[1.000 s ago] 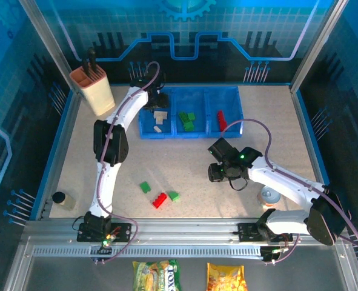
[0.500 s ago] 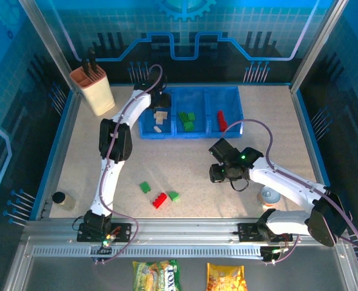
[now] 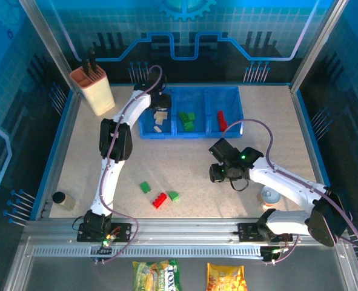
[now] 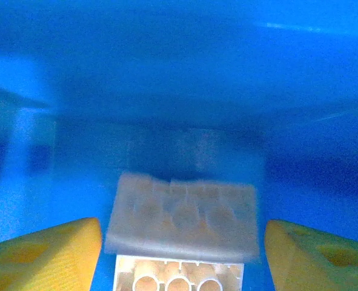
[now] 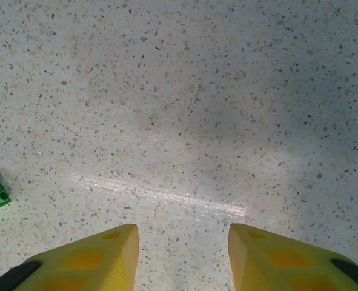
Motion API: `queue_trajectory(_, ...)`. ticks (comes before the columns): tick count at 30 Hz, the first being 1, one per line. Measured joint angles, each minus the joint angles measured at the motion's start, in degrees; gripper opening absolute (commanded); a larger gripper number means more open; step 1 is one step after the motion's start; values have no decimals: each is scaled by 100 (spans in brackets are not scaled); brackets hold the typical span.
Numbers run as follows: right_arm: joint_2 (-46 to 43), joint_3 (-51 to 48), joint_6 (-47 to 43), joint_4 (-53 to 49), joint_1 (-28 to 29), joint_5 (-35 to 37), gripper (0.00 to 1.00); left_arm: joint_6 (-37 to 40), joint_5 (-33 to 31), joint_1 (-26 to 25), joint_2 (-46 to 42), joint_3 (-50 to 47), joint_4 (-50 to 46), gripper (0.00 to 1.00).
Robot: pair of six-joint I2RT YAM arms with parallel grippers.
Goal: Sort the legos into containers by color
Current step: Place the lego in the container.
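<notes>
The speckled, stone-look table (image 3: 76, 157) carries the containers (image 3: 191, 135): three square-cornered bins of glossy bright blue plastic joined in one row.

The left gripper (image 3: 160, 104) hangs over the left-hand bin of that row. In the left wrist view its blunt yellow fingertips (image 4: 45, 254) stand well apart, jaws open. A cream brick (image 4: 182, 221) lies blurred between them, touching neither, with the smooth blue bin floor behind. At the lower edge of that view sits a cream face with round hollow tubes.

The right gripper (image 3: 218, 173) hovers in front of the tray's right-hand bin. Its wedge-shaped yellow fingers (image 5: 82, 257) are parted over bare table and hold nothing.

Of the legos, cream ones (image 3: 158, 128) lie in the left bin, green ones (image 3: 188, 118) in the middle bin and red ones (image 3: 222, 119) in the right bin. In front of the left bin, well apart from the tray, a green brick (image 3: 145, 187), a red brick (image 3: 160, 199) and another green brick (image 3: 174, 196) lie loose on the table.
</notes>
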Motion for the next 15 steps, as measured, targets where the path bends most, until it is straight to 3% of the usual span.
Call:
queue_trajectory(8,2,24,-2,7,22,9,45,2,59,0,-83,-85,0,73)
queue_trajectory(15,101,166,-4,35,125,37,45,2,295,-4,-1021,-1084,20,71)
